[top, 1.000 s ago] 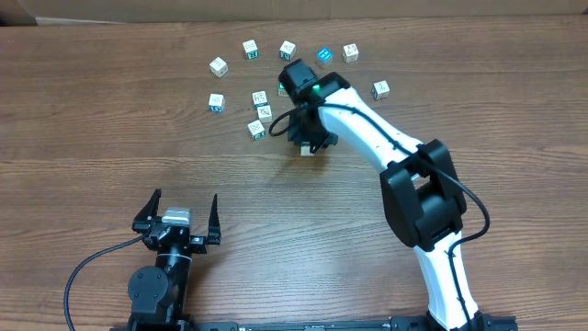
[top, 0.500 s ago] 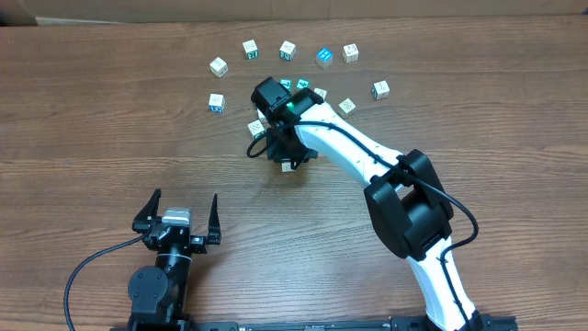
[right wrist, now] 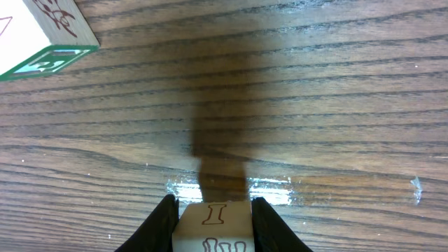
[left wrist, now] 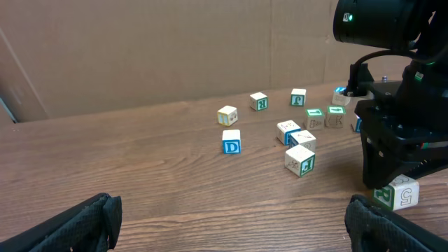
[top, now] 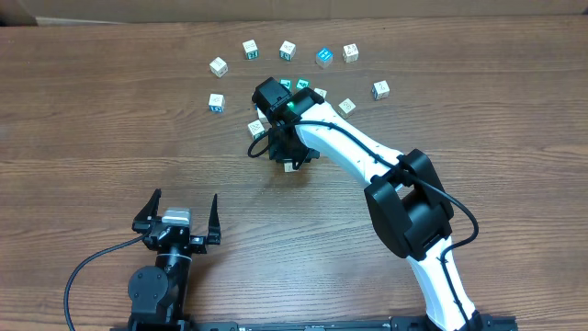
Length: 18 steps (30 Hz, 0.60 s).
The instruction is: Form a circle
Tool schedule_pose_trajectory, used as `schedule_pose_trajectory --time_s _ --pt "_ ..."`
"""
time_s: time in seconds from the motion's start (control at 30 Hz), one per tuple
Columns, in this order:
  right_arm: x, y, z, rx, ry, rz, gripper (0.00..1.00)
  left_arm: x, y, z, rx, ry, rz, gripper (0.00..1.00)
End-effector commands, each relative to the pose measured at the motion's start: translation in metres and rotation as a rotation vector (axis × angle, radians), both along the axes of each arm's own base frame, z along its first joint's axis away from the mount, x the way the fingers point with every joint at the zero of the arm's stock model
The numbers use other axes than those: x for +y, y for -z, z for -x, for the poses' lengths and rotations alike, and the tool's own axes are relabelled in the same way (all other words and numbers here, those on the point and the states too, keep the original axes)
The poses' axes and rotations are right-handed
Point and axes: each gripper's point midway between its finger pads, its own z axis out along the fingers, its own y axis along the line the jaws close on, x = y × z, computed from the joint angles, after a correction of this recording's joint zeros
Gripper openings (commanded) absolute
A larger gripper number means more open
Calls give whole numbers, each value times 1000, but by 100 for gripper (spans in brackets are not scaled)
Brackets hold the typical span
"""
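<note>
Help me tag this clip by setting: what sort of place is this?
Probably a robotics lab bench: robot arms mounted at a wood-grain table, a plain cardboard backdrop behind it, and small letter cubes scattered as practice props.

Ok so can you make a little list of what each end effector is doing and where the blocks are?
right end effector: shut on a letter cube, low at the tabletop; whether the cube touches the wood is unclear
left end effector: open, nothing between its fingers, at the near side
other letter cubes: loose and spread out on the far side, not a closed circle yet
bright-blue cube: in the far row among them
table: brown wood
</note>
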Motion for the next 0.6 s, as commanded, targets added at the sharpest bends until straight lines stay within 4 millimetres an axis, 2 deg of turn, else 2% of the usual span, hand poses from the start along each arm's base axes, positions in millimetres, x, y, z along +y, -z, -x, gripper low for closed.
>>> schedule_pose_trajectory --time_s 0.0,0.57 --pt "3 -30 -11 -68 4 -32 26 2 -1 0 -9 -7 -22 99" --pt "-1 -29 -8 -58 2 -14 27 2 -1 0 -9 -7 -22 100"
